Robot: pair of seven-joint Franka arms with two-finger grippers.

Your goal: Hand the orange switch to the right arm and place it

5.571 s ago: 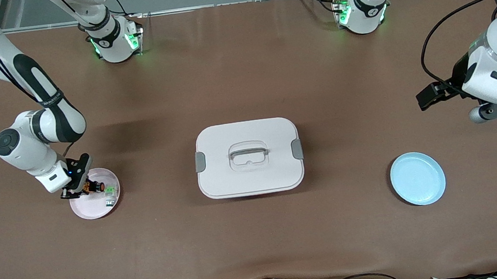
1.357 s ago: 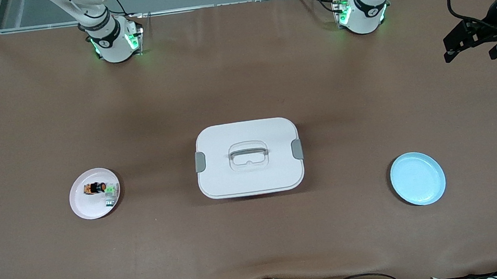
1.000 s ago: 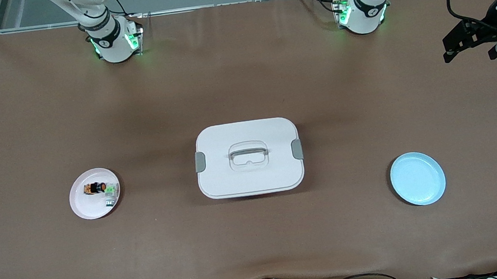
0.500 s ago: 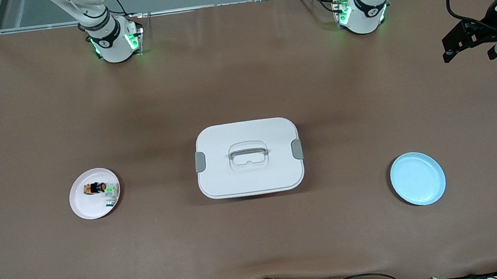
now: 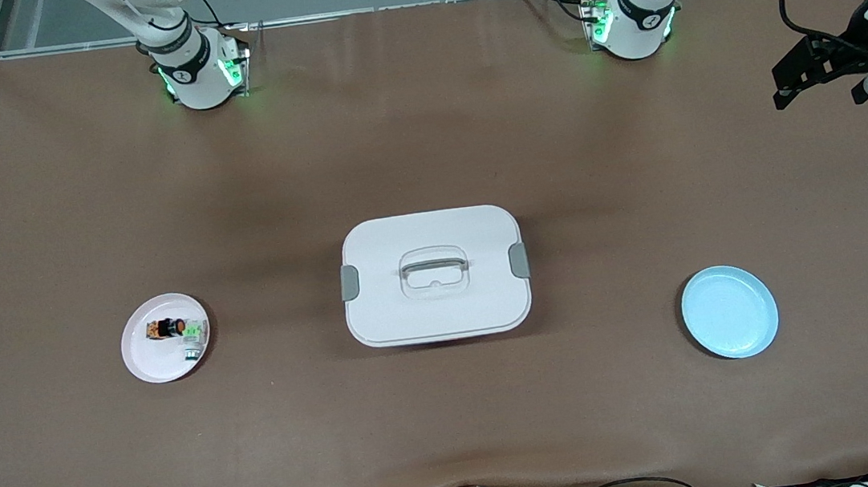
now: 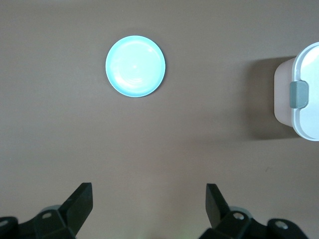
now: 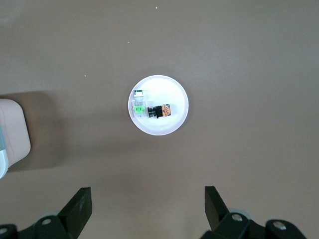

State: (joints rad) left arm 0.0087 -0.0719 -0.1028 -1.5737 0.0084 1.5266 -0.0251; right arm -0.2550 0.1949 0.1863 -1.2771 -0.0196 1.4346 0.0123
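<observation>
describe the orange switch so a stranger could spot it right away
Start at the white lidded box mid-table, then look toward the right arm's end to the pink plate. The orange switch lies on it: black barrel, orange cap, unlike the green-and-silver part beside it.

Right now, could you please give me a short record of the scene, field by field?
orange switch: lying on the pink plate, touching the green-and-silver part
blue plate: bare, toward the left arm's end of the table
white lidded box: closed, mid-table between the two plates
left claw: open, holding nothing, high over bare table near the blue plate
right claw: open, holding nothing, high over bare table near the pink plate
</observation>
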